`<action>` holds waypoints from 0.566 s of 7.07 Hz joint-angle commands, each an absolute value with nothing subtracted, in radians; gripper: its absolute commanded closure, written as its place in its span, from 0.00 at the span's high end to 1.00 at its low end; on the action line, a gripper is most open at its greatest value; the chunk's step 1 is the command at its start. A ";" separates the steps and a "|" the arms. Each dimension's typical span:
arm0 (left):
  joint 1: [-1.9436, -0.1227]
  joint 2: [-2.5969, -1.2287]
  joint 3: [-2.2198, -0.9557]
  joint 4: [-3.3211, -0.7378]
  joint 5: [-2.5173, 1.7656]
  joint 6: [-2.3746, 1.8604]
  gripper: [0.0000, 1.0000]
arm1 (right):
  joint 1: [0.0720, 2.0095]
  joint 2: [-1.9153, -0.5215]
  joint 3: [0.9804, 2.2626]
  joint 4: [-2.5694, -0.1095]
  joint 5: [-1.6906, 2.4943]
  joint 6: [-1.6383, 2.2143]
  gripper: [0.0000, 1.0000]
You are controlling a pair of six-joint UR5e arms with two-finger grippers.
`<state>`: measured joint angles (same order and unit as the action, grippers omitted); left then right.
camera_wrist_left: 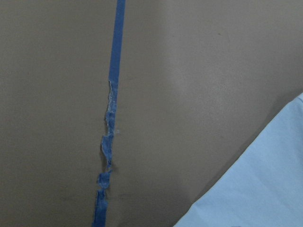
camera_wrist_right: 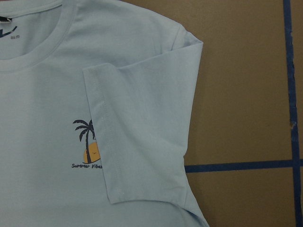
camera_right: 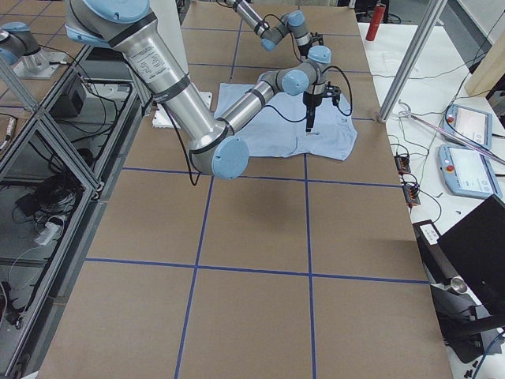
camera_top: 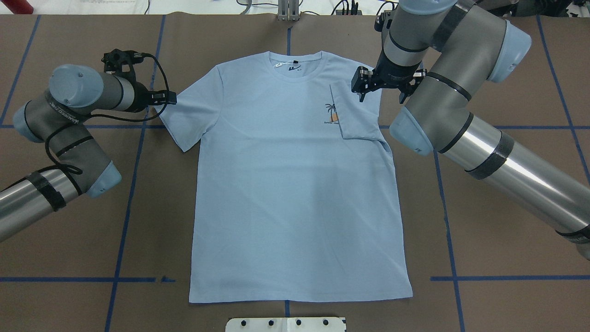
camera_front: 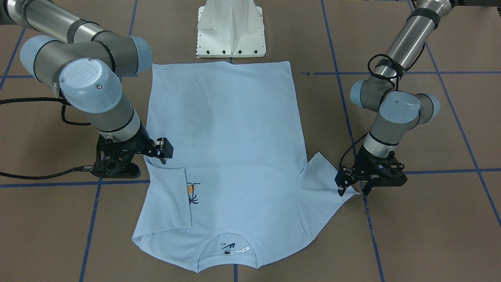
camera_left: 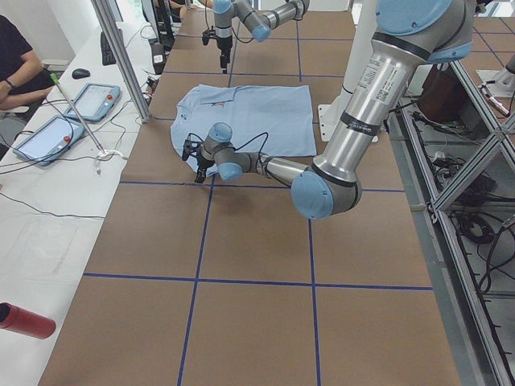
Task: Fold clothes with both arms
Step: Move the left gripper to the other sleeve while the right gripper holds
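The light blue T-shirt (camera_top: 295, 184) lies flat and face up on the brown table, its collar (camera_top: 295, 64) at the far side. One sleeve (camera_top: 357, 115) is folded inward over the chest and covers part of the palm print (camera_wrist_right: 85, 137). My right gripper (camera_top: 381, 94) hovers open well above that folded sleeve (camera_front: 170, 196), holding nothing. The other sleeve (camera_top: 189, 115) is spread out flat. My left gripper (camera_front: 353, 192) is low at its tip, open, with a finger on each side of the sleeve's edge. The left wrist view shows only a corner of the shirt (camera_wrist_left: 265, 189) and bare table.
The white pedestal base (camera_front: 231, 31) stands just beyond the shirt's hem. Blue tape lines (camera_wrist_left: 111, 118) cross the brown table. A side table with tablets (camera_left: 92, 100) and a seated person (camera_left: 16, 56) lies past the far edge. A red bottle (camera_left: 24, 320) lies there too.
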<state>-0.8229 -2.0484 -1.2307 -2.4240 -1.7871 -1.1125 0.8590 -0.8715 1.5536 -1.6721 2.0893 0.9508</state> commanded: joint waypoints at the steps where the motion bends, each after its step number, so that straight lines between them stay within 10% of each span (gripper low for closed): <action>1: -0.822 -2.049 -1.227 -2.422 -1.787 -1.106 0.79 | 0.859 -0.871 1.552 -1.672 2.088 0.951 1.00; 4: -0.822 -2.051 -1.221 -2.421 -1.787 -1.081 0.49 | 0.859 -0.871 1.551 -1.672 2.088 0.951 1.00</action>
<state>-0.8222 -2.0504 -1.2227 -2.4209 -1.7871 -1.0895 0.8590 -0.8713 1.5514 -1.6720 2.0878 0.9511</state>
